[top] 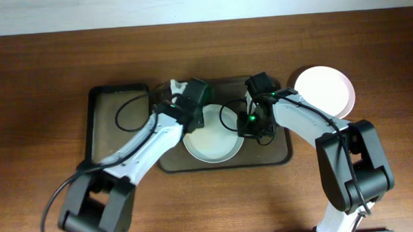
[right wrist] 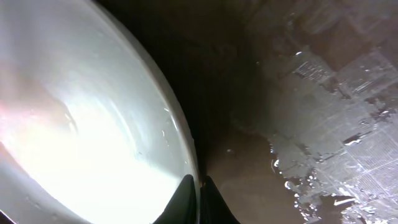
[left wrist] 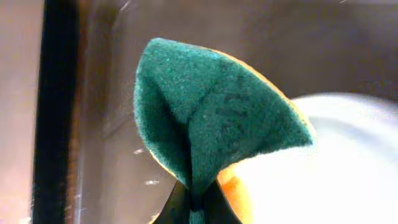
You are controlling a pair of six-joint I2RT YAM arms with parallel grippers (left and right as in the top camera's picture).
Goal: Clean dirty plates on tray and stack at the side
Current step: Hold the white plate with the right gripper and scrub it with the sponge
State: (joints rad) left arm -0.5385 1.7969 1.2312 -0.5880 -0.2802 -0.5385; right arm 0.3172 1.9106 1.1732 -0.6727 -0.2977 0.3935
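Observation:
A white plate (top: 211, 145) lies on the brownish-grey tray (top: 277, 155) in the overhead view. My left gripper (top: 192, 103) is shut on a green and yellow sponge (left wrist: 211, 118), folded between the fingers at the plate's far left rim (left wrist: 336, 168). My right gripper (top: 251, 125) is shut on the plate's right rim (right wrist: 180, 143), one finger inside and one outside; the plate (right wrist: 81, 130) fills the left of the right wrist view. Another white plate (top: 324, 90) sits on the table right of the tray. A third plate is not in view.
A smaller dark tray (top: 117, 122) lies left of the main tray. The tray floor (right wrist: 336, 124) shows wet shiny patches right of the plate. Brown wooden table all round.

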